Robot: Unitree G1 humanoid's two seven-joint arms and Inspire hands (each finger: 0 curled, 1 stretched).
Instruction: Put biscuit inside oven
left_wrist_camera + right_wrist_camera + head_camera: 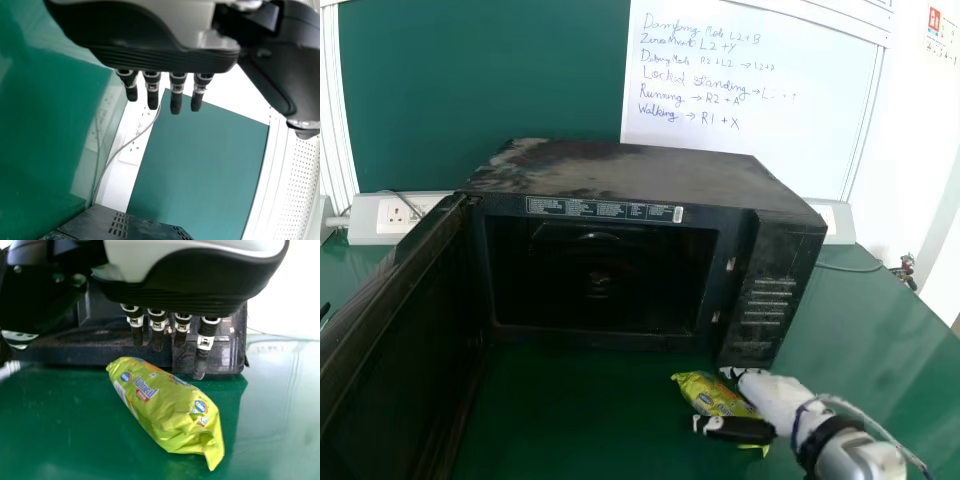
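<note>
The right hand (775, 395) and left hand (150, 52) are spread; the biscuit packet (708, 394) lies at the microwave oven (630, 175)'s five o'clock.

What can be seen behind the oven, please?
Behind the oven are a green board and, further right, a whiteboard with handwriting. A socket panel shows at left. In the head view, the oven covers the table directly behind it.
</note>
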